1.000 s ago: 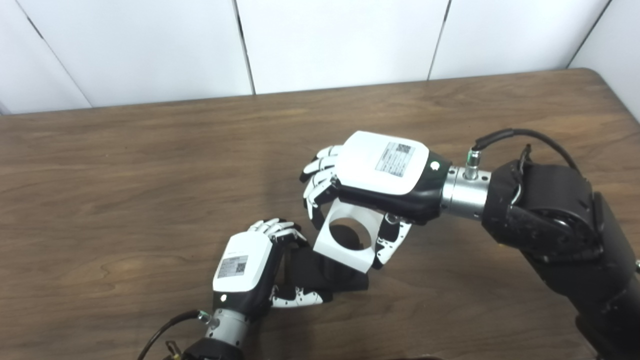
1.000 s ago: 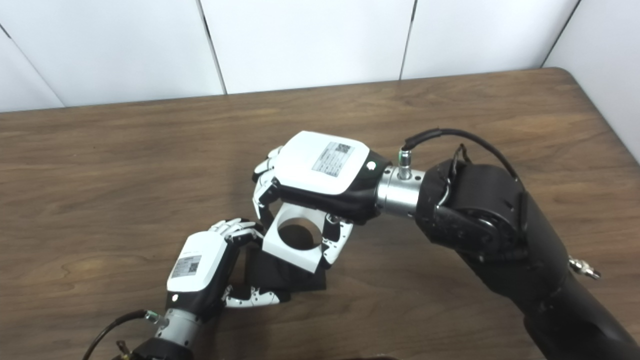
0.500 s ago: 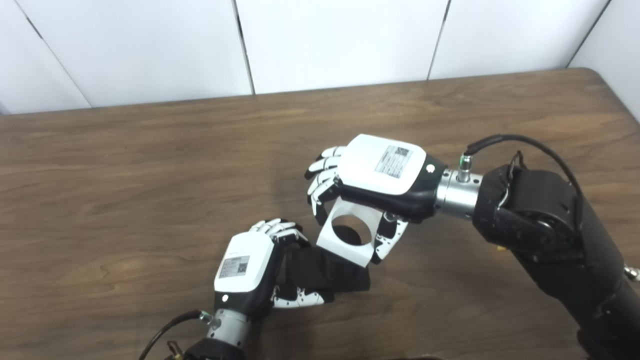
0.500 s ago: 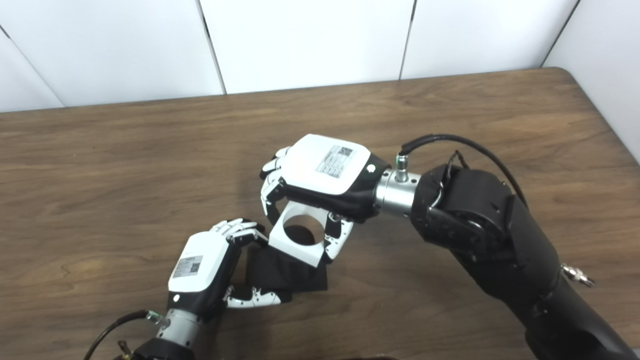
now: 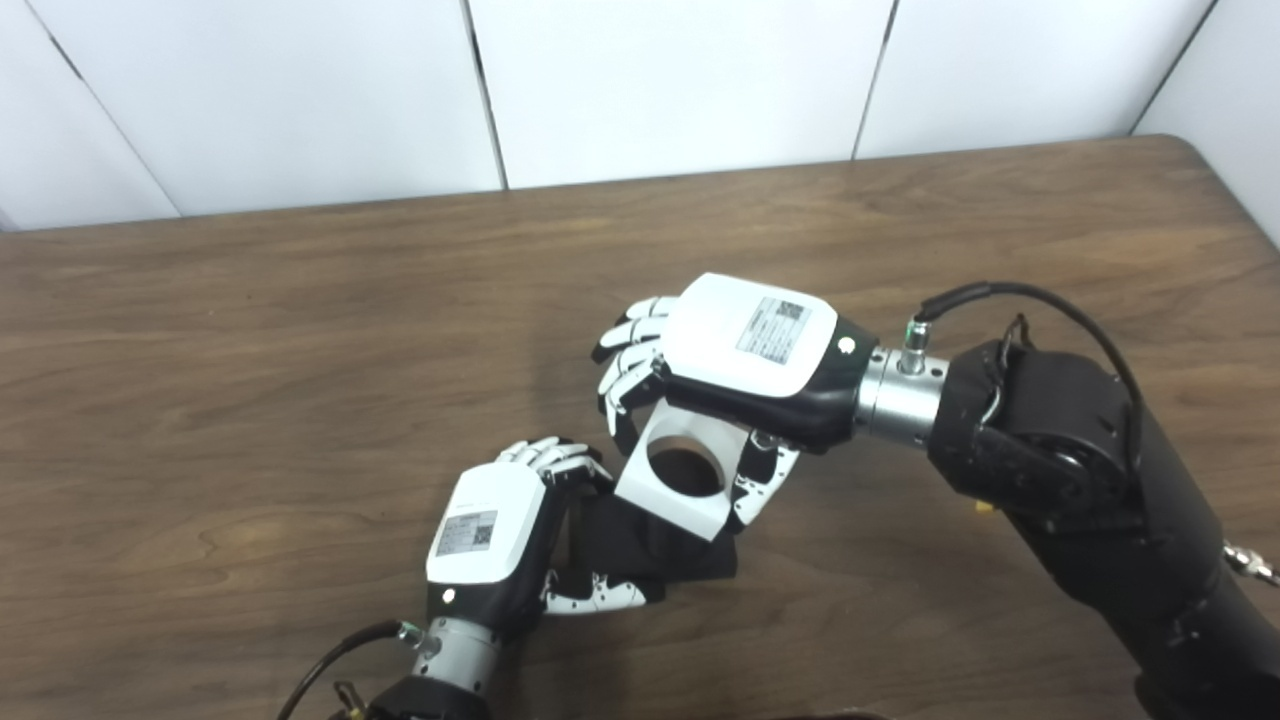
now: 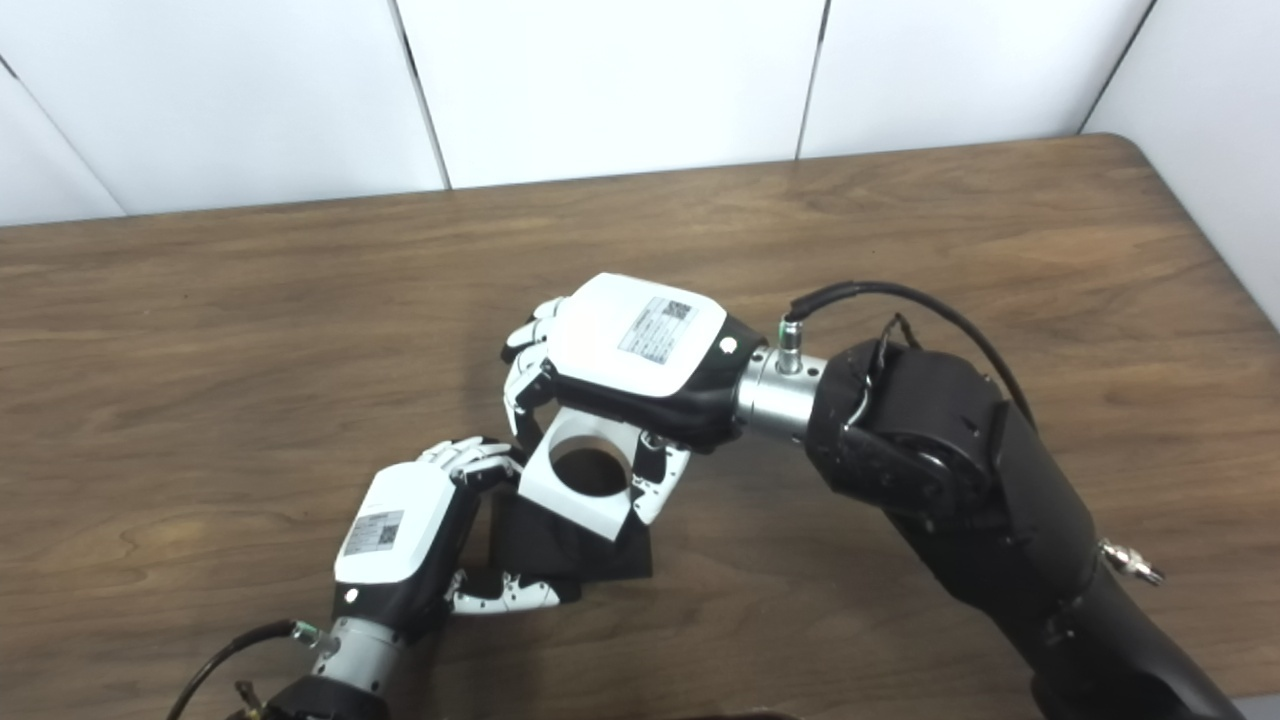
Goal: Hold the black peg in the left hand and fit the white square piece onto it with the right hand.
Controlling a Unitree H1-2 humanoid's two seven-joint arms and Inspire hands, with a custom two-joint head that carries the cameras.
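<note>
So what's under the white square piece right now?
The black peg in the left hand lies partly beneath the white square piece, held by the right hand. Its covered end, and whether it has entered the hole, stays hidden.

Bright, even light; soft shadows

Table (image 5: 250, 330) bare all round hands; nothing blocking.

Bench (image 5: 300, 330): dark brown wood-grain top, fills most of both views, grain running left to right. Far right corner rounded (image 6: 1130, 150). Far edge meets a wall (image 5: 680, 80) of plain white panels, split by thin dark vertical seams (image 5: 485, 100). A further white panel stands angled at the right edge (image 6: 1200, 150). Light even and diffuse; soft shadows on the wood.
</note>
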